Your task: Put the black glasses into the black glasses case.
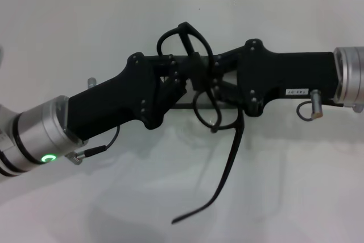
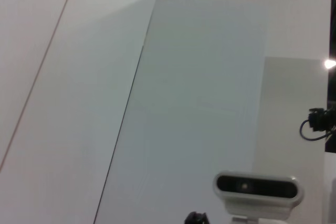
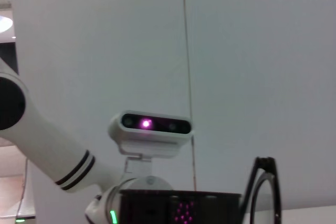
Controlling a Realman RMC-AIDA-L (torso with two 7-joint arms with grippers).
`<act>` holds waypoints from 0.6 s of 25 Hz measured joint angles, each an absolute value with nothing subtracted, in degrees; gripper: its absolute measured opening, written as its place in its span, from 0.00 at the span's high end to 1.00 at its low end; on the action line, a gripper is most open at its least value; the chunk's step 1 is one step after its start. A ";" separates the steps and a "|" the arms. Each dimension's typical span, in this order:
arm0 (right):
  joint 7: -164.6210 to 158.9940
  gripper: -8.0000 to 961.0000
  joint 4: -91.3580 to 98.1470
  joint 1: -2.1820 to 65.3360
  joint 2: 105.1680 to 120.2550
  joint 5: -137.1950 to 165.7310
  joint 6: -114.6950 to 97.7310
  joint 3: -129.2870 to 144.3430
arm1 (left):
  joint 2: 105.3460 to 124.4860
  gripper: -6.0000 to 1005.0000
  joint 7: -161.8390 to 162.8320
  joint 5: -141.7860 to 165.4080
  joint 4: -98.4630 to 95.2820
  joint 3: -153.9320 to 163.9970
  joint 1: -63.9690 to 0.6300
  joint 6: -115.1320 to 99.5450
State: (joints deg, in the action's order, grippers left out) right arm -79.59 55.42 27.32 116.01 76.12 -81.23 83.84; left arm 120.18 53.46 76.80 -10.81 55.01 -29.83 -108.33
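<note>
The black glasses (image 1: 230, 157) hang in the air at mid-picture in the head view. One lens points up, the other down, and one long temple arm trails toward the front. My left gripper (image 1: 185, 81) reaches in from the left and my right gripper (image 1: 206, 75) from the right. Both meet at the frame's middle and look shut on it. In the right wrist view a piece of the black glasses' frame (image 3: 265, 161) stands close to the camera. The black glasses case is partly in view behind the grippers. The left wrist view shows neither glasses nor case.
A white tabletop (image 1: 85, 21) lies under both arms, with a wall edge along the back. The wrist views look at the other arm's wrist camera (image 3: 149, 127) (image 2: 257, 188) and pale walls.
</note>
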 joint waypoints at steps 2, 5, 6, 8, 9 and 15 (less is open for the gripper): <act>-79.27 0.88 54.97 27.19 115.98 76.09 -81.10 82.89 | 120.07 0.95 53.46 76.78 -11.03 55.02 -29.67 -110.08; -78.51 0.88 53.71 26.81 115.96 75.93 -81.46 79.72 | 119.97 0.95 53.46 76.41 -11.39 55.03 -29.42 -112.48; -78.28 0.88 53.18 26.50 115.93 75.51 -82.08 78.07 | 119.93 0.95 53.45 76.18 -11.45 55.02 -29.34 -113.28; -77.66 0.88 52.75 25.73 115.90 74.06 -83.81 75.65 | 119.89 0.95 53.45 75.72 -11.52 55.01 -29.22 -113.75; -77.14 0.88 52.61 25.32 115.88 73.12 -84.96 74.56 | 119.89 0.95 53.45 75.64 -11.53 55.01 -29.15 -113.74; -72.04 0.88 52.05 23.38 115.76 62.93 -90.75 71.19 | 119.81 0.95 52.32 77.88 -11.59 56.68 -30.04 -113.45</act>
State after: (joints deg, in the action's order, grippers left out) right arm -72.04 52.05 23.38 115.76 62.94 -90.75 71.19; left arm 119.81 52.32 77.88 -11.59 56.68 -30.04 -113.45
